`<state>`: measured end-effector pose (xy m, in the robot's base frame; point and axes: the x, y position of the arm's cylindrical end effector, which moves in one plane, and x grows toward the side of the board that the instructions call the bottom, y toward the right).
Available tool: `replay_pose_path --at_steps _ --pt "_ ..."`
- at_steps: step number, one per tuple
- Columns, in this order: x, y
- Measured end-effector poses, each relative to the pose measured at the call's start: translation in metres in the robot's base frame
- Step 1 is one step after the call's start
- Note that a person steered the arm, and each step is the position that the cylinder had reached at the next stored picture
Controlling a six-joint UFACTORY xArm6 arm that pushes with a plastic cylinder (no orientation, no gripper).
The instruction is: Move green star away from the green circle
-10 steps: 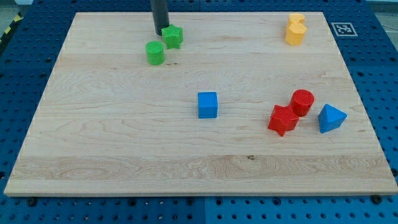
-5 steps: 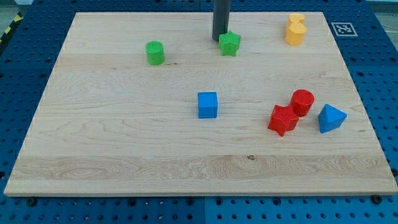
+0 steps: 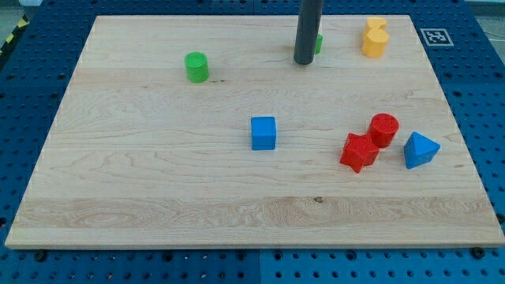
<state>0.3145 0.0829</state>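
The green circle (image 3: 196, 67) stands on the wooden board (image 3: 158, 173) at the upper left. The green star (image 3: 318, 43) is near the view's top, right of centre, and is mostly hidden behind my dark rod; only a sliver shows at the rod's right edge. My tip (image 3: 304, 61) rests on the board just below and left of the star, touching or almost touching it. The star is far to the right of the green circle.
A yellow block (image 3: 375, 37) sits at the top right, close to the star's right. A blue cube (image 3: 263, 132) is at the centre. A red star (image 3: 359, 151), a red cylinder (image 3: 384, 128) and a blue triangle (image 3: 420, 150) cluster at the right.
The rod has swept right along the top of the board, pushing the green star from beside the green circle to near the yellow block. The green circle has stayed put.
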Motion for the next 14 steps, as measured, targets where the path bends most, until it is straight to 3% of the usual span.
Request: replay_pose_path --at_steps 4,6,8,9,11,12,14 --pt "-0.024 -0.003" --pt "-0.029 0.029" --pt "-0.033 -0.043" --pt "-0.057 -0.028" --pt "-0.057 0.035" --pt "-0.047 0.025" --pt "-0.043 0.059"
